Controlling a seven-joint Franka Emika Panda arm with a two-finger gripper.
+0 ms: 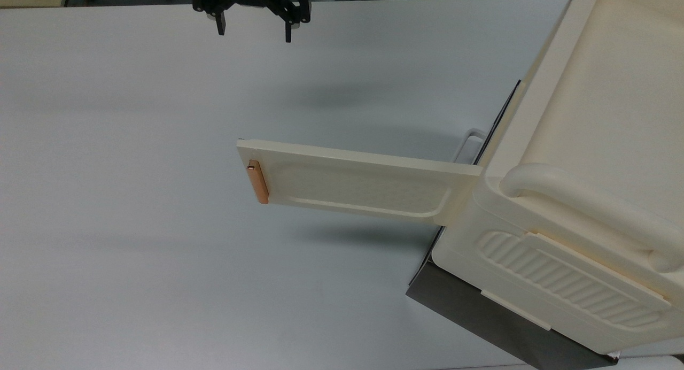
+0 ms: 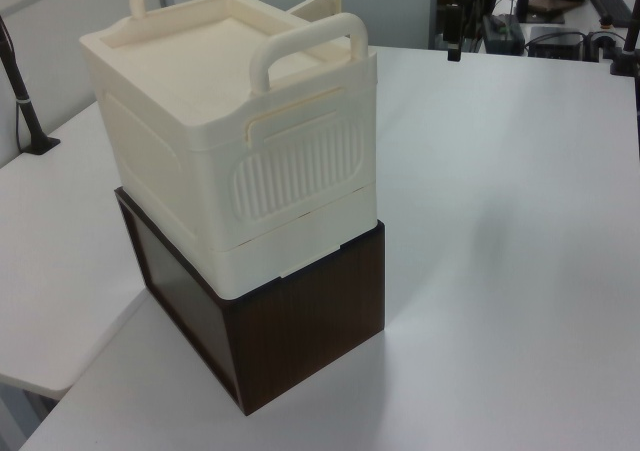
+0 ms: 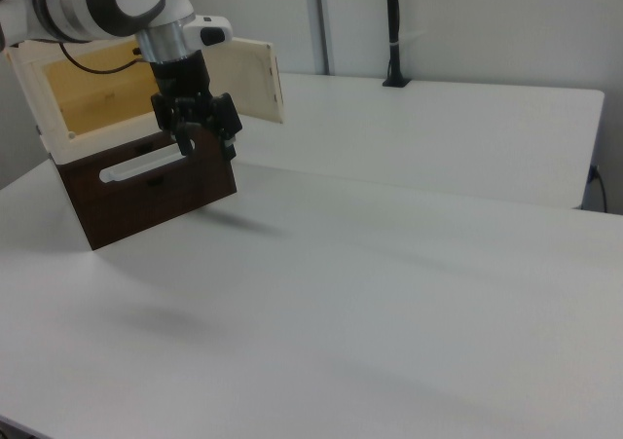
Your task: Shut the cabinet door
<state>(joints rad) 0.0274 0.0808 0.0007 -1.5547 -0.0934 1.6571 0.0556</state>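
While the cabinet door (image 1: 352,183) stands open, the spread jaws hang well apart.

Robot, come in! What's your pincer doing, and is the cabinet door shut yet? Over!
Pincer open, holding nothing, away from the door. Cabinet door swung wide open. Nothing between them.

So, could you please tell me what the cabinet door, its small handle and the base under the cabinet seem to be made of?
The cabinet door looks like moulded cream plastic, matte, with rounded recessed edges. Its handle has a coppery sheen, perhaps metal or metallic-coated plastic. The base looks like dark brown wood or wood-grain laminate in the left view.
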